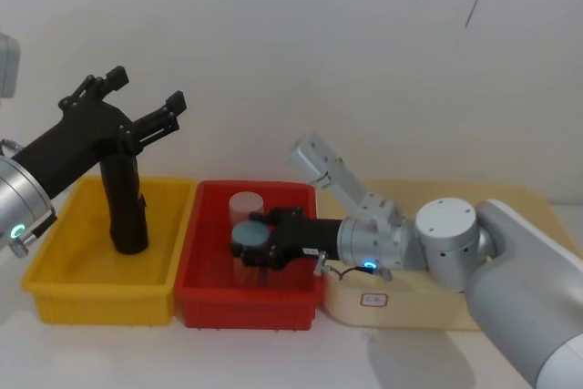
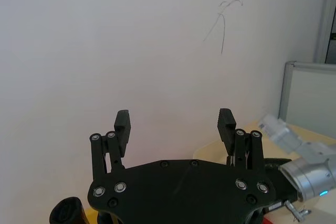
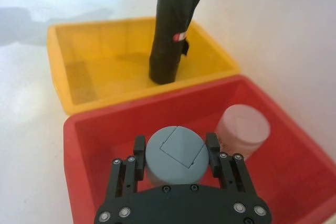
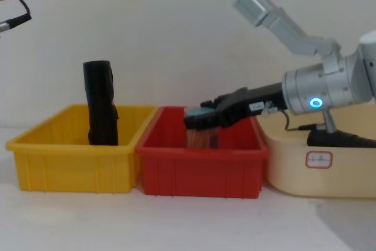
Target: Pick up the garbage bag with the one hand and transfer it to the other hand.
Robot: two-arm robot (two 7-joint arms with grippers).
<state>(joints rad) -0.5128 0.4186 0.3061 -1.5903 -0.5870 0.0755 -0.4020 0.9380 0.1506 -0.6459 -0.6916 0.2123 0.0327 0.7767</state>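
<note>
I found the garbage bag (image 1: 124, 207) standing upright in my yellow bin (image 1: 55, 280), its lower end on the bin floor and its upper part rising well above the rim; the right wrist view showed a small red and white mark on its side. My left gripper (image 1: 146, 102) was raised in the air above that bin, near the top of the bag, with its fingers (image 2: 122, 123) spread wide and nothing between them. I could not tell from the head view whether the arm behind it touched the bag. My right gripper (image 1: 258, 241) was over the red bin (image 1: 246, 307), which sat just beside the yellow one, and its fingers (image 3: 138, 156) were pressed against both sides of a grey-lidded round container (image 3: 175, 152). A second container with a pale lid (image 3: 243, 129) stood near it in the same red bin. A cream tub (image 4: 317, 174) stood beside the red bin on the white table (image 1: 109, 353)
</note>
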